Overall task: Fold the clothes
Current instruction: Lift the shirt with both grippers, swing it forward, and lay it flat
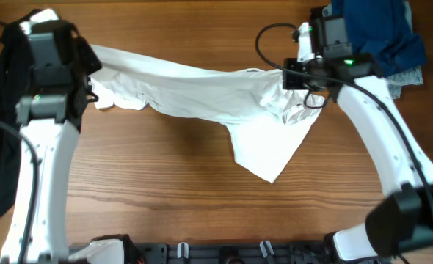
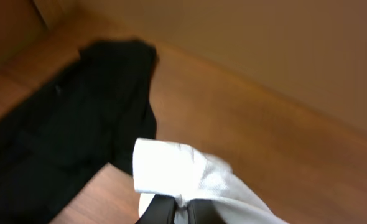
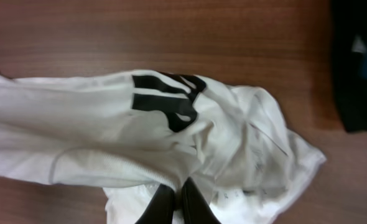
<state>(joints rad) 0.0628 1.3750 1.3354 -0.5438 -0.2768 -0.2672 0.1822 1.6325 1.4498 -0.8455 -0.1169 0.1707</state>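
1. Stretching across the far half of the table (image 1: 165,205), the white T-shirt (image 1: 202,88) runs between the two arms, pulled into a long band from left to right
2. The left gripper (image 2: 178,213) is clenched on the left end of the shirt. In the left wrist view its dark fingers (image 2: 162,211) sit close together, with white cloth bunched between and over them and a hemmed edge folded just beyond
3. The right gripper (image 3: 178,204) is pinched on the right end. In the right wrist view its two fingers meet in a narrow point, with crumpled white fabric caught at their tips
4. Bold black block print (image 3: 168,99) shows on the shirt just beyond the right gripper, partly creased into a fold
5. Seen from overhead, a triangular flap of the shirt spreads toward the near side, right of the middle, coming to a point over the wood. The band between the grippers is lifted off the table
6. A black garment (image 1: 0,125) lies along the left edge of the table, beside the left arm. In the left wrist view it is spread on the wood just past the white cloth
7. A dark blue garment (image 1: 381,33) is heaped in the far right corner beyond the right arm, with a pale teal piece (image 1: 409,75) showing at its near right side
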